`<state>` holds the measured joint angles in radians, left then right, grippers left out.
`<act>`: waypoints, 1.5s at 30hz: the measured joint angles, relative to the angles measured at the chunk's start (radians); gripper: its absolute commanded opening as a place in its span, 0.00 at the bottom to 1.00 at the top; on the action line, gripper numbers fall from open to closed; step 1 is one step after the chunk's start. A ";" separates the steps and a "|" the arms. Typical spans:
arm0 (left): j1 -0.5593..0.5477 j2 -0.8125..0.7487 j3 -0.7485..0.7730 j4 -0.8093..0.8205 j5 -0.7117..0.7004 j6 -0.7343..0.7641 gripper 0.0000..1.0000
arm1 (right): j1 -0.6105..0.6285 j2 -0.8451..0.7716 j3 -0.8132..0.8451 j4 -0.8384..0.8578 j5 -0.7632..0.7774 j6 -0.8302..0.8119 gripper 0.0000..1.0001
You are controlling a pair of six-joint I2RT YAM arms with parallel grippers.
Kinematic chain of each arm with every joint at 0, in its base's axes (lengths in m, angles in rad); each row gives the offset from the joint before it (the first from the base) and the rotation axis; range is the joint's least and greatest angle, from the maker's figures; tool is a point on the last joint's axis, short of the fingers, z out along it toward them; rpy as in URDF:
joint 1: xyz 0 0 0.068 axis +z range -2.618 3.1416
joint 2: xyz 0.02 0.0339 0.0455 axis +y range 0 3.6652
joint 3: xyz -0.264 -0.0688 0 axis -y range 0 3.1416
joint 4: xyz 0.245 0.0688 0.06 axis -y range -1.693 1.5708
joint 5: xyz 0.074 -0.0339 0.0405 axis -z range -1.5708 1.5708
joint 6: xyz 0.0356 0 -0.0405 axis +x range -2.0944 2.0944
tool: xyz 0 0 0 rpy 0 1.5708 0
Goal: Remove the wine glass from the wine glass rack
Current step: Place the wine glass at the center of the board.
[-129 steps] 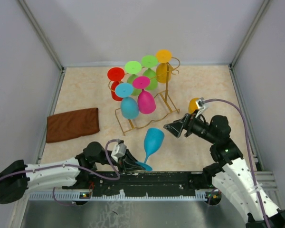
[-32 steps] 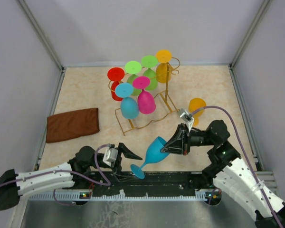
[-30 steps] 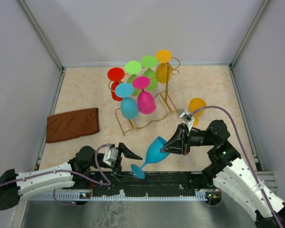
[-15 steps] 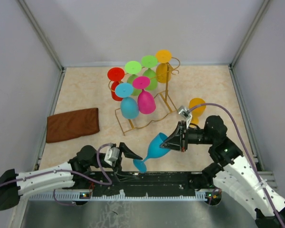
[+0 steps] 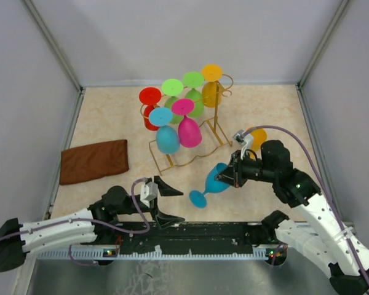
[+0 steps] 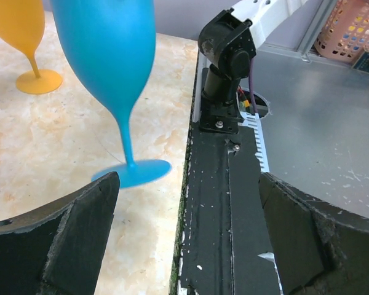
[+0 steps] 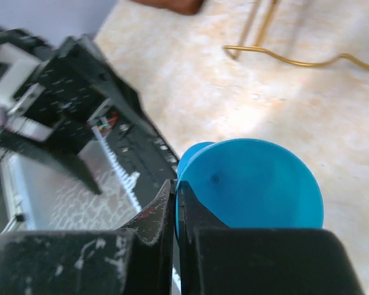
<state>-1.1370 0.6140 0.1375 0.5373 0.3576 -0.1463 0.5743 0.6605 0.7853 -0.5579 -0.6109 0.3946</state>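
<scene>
The right claw (image 5: 234, 174) is pinching the blue wine glass (image 5: 216, 181) by its rim, tilted over the near tabletop (image 5: 111, 123), apart from the wine glass rack (image 5: 217, 123), probably for setting down; the left claw (image 5: 171, 201) is gaping wide, empty.

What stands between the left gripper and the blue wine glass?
Nothing visible. The open left gripper faces the foot of the opaque blue stemmed wine glass; the right gripper pinches its rim.
</scene>
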 measured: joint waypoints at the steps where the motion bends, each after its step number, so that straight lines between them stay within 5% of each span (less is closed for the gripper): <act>1: 0.000 0.003 0.007 -0.007 -0.004 0.000 1.00 | 0.000 0.014 0.021 -0.034 0.047 -0.011 0.00; 21: 0.000 -0.002 0.116 -0.190 -0.095 -0.116 1.00 | -0.026 0.153 0.146 -0.273 0.803 -0.024 0.00; 33: 0.000 -0.142 0.184 -0.340 -0.245 -0.188 1.00 | -0.174 0.199 0.234 -0.344 1.013 -0.007 0.00; 45: 0.000 -0.184 0.185 -0.496 -0.441 -0.238 1.00 | -0.440 0.253 0.234 -0.280 1.008 -0.035 0.00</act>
<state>-1.1366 0.4301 0.3225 0.0418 -0.0837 -0.3840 0.1345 0.9134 1.0191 -0.8379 0.3973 0.3592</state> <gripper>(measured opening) 0.997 0.009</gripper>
